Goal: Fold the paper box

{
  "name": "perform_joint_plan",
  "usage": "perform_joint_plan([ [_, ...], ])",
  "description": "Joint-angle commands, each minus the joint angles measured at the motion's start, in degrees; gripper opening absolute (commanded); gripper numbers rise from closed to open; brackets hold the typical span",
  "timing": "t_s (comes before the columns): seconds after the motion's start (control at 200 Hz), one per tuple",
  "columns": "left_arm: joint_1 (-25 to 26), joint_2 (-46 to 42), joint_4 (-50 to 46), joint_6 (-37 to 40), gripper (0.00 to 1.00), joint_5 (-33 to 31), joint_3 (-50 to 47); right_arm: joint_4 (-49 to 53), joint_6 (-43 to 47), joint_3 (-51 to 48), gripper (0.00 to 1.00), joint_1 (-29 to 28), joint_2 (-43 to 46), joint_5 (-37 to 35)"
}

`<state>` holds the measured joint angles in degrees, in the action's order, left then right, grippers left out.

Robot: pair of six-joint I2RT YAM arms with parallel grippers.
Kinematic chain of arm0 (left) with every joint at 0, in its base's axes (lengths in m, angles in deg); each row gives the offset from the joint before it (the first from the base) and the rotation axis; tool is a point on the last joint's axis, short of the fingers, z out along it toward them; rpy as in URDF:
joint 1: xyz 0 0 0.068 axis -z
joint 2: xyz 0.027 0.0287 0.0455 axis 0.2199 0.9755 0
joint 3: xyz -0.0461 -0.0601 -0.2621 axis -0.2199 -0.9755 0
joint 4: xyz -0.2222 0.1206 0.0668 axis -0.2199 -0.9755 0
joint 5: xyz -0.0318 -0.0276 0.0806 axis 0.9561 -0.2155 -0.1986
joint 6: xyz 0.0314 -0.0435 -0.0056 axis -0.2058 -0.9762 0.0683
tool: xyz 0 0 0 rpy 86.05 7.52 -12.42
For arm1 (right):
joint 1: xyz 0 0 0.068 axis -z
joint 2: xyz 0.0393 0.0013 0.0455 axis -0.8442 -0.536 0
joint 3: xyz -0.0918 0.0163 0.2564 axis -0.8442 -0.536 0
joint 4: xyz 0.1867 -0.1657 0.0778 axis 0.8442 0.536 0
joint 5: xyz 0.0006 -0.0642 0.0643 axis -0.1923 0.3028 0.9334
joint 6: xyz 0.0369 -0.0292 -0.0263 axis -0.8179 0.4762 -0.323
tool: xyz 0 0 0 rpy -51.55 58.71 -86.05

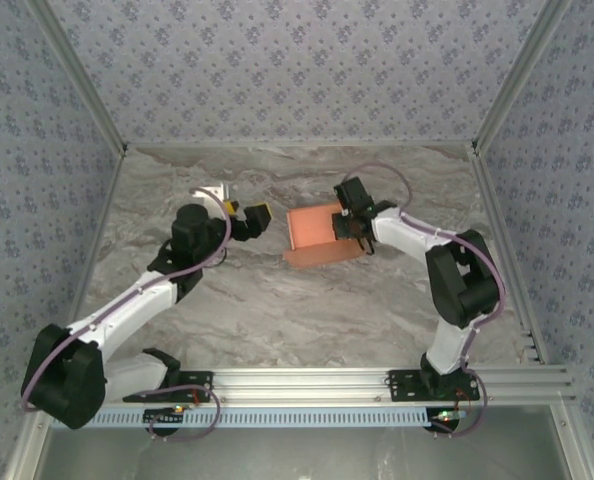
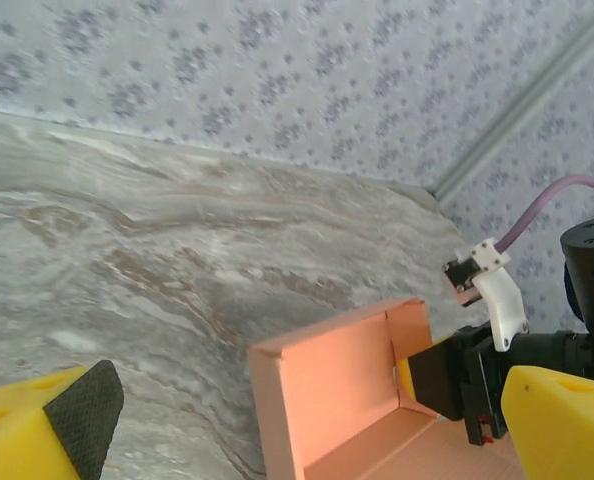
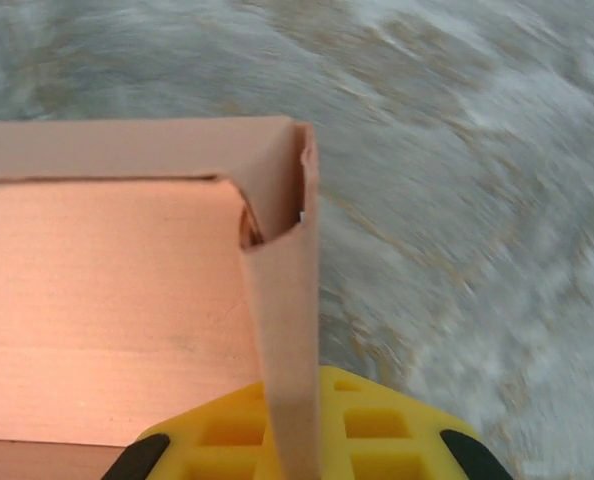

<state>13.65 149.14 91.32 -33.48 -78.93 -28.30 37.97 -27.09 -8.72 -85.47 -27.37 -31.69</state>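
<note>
Work half done: some walls up, one flap left.

On the left, the left gripper (image 1: 247, 212) has its fingers spread wide and holds nothing; it sits near the paper box (image 1: 315, 228), not touching it. The box is in the middle of the table (image 1: 277, 320). Its back wall and right wall stand up and meet at a corner. The near flap looks flat, so I think it needs folding. On the right, the right gripper (image 1: 354, 228) pinches the right wall tight.
</note>
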Motion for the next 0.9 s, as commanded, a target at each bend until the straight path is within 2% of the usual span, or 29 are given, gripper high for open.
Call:
perform_joint_plan([
  [0.0,-3.29,0.03,-10.38,-2.49,0.99,2.17,1.91,14.21,18.47,8.3,0.01,-0.43,-4.62,14.5],
  [0.035,-4.23,0.5,-10.67,-2.84,0.99,3.2,1.89,17.21,20.58,10.47,0.09,-0.59,-5.94,16.15],
  [0.09,-5.3,1.39,-10.56,-3.23,0.99,4.68,1.69,19.75,22.01,12.85,0.3,-0.64,-7.31,16.95],
  [0.165,-5.52,2.57,-9.87,-1.9,0.99,5.63,1.14,20.52,21.48,14.44,0.43,0.14,-7.9,16.96],
  [0.245,-5.52,4.27,-10.12,1.09,0.99,6.16,0.94,19.71,19.78,14.8,0.49,1.55,-6.78,18.08],
  [0.33,-5.44,7.04,-9.49,3.07,0.99,7.8,0.95,19.36,16.48,15.2,0.5,3.15,-4.56,18.07],
  [0.41,-5.35,11.13,-6.4,2.65,0.99,9.12,0.86,18.0,12.21,13.89,0.55,4.89,-0.66,17.86],
  [0.5,-4.99,16.78,-1.89,0.7,0.98,11.51,1.63,18.75,2.14,12.98,0.65,8.64,4.0,16.66],
  [0.615,-4.82,23.14,5.28,-3.73,0.97,17.31,2.61,23.8,-6.9,12.77,0.67,14.07,9.1,18.68],
  [0.715,-4.73,25.0,7.12,-5.35,0.96,16.64,3.02,26.64,-19.67,10.47,0.67,17.67,13.97,21.2],
  [0.795,-4.75,25.1,3.16,-3.74,0.97,14.75,4.66,29.59,-32.68,8.27,0.69,17.14,17.09,22.51],
  [0.899,-4.75,25.19,-1.58,-1.65,0.97,11.56,6.66,27.74,-53.94,-0.39,0.73,12.14,24.02,19.27],
])
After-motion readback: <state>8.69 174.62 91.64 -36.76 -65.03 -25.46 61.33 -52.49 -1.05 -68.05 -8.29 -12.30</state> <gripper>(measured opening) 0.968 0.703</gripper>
